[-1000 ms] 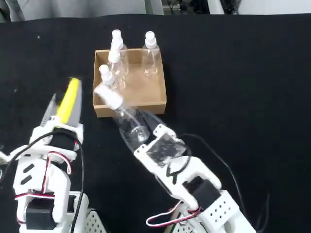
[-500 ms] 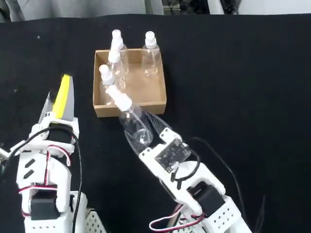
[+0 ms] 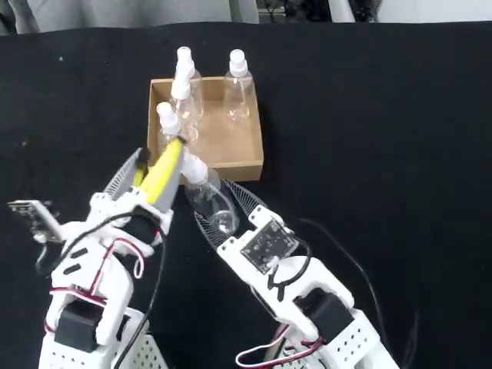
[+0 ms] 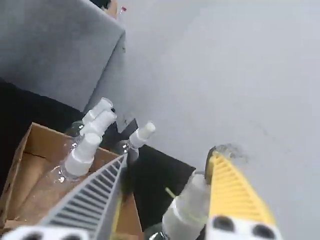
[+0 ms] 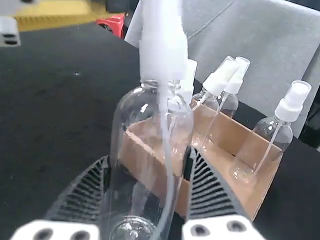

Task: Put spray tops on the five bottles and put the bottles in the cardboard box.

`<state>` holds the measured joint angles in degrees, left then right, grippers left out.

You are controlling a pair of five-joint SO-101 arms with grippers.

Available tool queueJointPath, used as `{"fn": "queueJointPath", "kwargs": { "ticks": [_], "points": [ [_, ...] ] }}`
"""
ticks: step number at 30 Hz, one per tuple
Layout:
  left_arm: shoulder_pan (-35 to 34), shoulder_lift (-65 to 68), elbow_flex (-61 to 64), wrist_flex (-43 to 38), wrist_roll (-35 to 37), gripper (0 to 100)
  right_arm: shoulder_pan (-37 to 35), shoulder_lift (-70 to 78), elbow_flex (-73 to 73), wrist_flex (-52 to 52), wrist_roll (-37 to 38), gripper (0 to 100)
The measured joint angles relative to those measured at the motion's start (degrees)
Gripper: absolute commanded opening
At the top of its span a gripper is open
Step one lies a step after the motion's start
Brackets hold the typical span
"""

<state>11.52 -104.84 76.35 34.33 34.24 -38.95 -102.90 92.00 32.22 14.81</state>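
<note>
Left gripper (image 3: 160, 146): has swung in from beside the cardboard box (image 3: 231, 167) to its front edge, jaws spread beside the spray top (image 3: 194, 166).
Right gripper (image 3: 219, 207): clamped on the fifth bottle (image 3: 206, 194), just in front of the box.
Meaning: the last top is probably about to be tightened; four capped bottles (image 3: 238, 96) stand inside the box.

Glossy clear plastic bottle (image 3: 209, 201), matt brown cardboard box (image 3: 231, 168).
</note>
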Motion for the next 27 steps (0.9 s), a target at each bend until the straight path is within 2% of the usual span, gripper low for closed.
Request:
{"fn": "queueJointPath", "kwargs": {
  "ticks": [9, 27],
  "points": [
    [5.98, -0.09, -0.62, 3.08, -5.19, 24, 0.0, 0.0, 1.58, 0.62, 0.0, 2.1],
    [6.51, -0.09, -0.18, 3.43, -6.15, 24, 0.0, 0.0, 1.58, 1.93, -0.09, 2.1]
  ]
}}
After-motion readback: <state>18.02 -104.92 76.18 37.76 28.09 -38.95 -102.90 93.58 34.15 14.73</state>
